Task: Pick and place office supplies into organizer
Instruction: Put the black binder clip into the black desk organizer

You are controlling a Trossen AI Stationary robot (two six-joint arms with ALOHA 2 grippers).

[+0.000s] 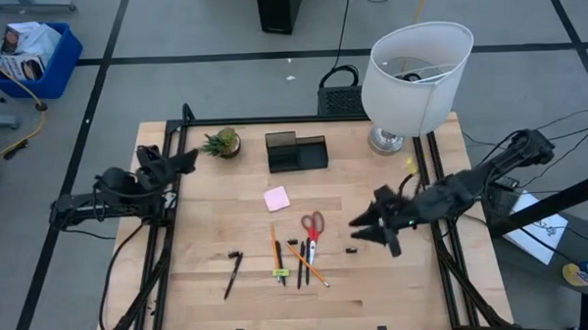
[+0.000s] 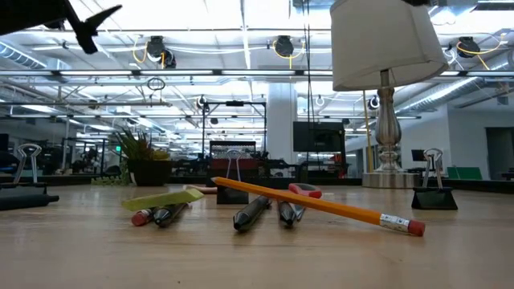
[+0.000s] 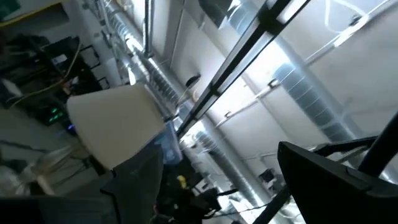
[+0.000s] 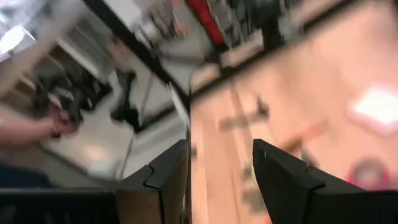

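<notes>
The office supplies lie on the wooden table: a pink sticky-note pad [image 1: 277, 198], red-handled scissors [image 1: 312, 226], orange pencils [image 1: 275, 246], black pens [image 1: 302, 268], a lone black pen [image 1: 233, 275] and a yellow-green piece [image 1: 280, 272]. The dark organizer [image 1: 297, 152] stands at the far middle. My right gripper [image 1: 360, 224] [image 4: 221, 155] hovers open just right of the scissors, above the table, with nothing between its fingers. My left gripper [image 1: 186, 161] [image 3: 217, 180] is open at the table's left edge, raised and tipped upward.
A small potted plant [image 1: 222, 142] stands left of the organizer. A white-shaded lamp [image 1: 415, 77] stands at the far right corner. A small black bit [image 1: 353, 249] lies below my right gripper. Binder clips [image 2: 434, 189] show in the low view.
</notes>
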